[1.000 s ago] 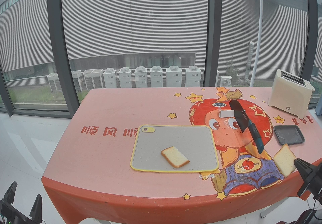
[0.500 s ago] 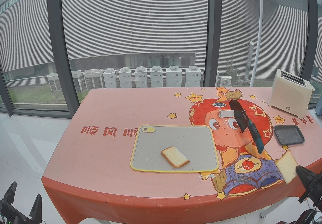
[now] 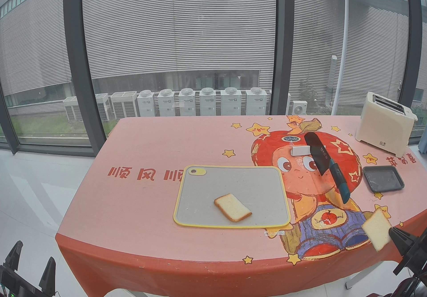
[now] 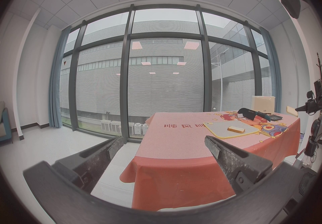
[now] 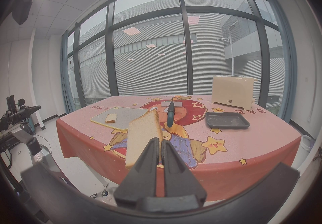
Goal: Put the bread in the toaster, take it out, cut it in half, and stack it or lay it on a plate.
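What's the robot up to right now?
The right gripper is shut on a slice of bread, held upright at the near right edge of the table. The left gripper is open and empty, low off the table's near left corner. A smaller piece of bread lies on the cutting board. The knife, dark tray and toaster sit untouched on the right side.

The table (image 3: 147, 204) with its pink printed cloth bears a cutting board (image 3: 267, 180), knife (image 3: 330, 168), dark tray (image 3: 383, 179) and toaster (image 3: 384, 127).
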